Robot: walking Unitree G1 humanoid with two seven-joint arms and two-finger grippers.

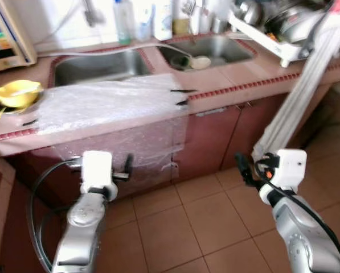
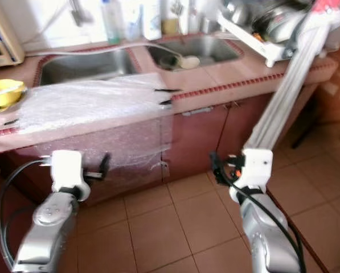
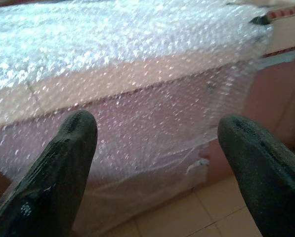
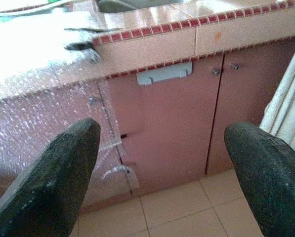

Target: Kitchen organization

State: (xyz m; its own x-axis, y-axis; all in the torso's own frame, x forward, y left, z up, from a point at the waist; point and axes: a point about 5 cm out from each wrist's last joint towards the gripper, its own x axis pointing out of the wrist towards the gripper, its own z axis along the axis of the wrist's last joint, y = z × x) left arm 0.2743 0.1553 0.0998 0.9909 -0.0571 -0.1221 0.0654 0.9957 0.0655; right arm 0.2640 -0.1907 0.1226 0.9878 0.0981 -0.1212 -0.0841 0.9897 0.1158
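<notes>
A sheet of bubble wrap [image 1: 110, 99] lies taped on the pink tiled counter [image 1: 244, 77] and hangs down over the cabinet front. A yellow bowl [image 1: 15, 94] sits at the counter's left end. My left gripper [image 1: 127, 166] is held low in front of the draped wrap; in the left wrist view it [image 3: 157, 163] is open and empty, facing the bubble wrap [image 3: 137, 74]. My right gripper [image 1: 241, 166] hovers before the cabinet doors [image 4: 187, 128], open and empty [image 4: 162, 173], apart from everything.
Two steel sinks [image 1: 101, 65] are set in the counter, with bottles [image 1: 122, 20] behind them. A white dish rack [image 1: 283, 34] with pots stands at the right. A gathered white curtain hangs in front of the counter's right part. Tiled floor [image 1: 187, 222] lies below.
</notes>
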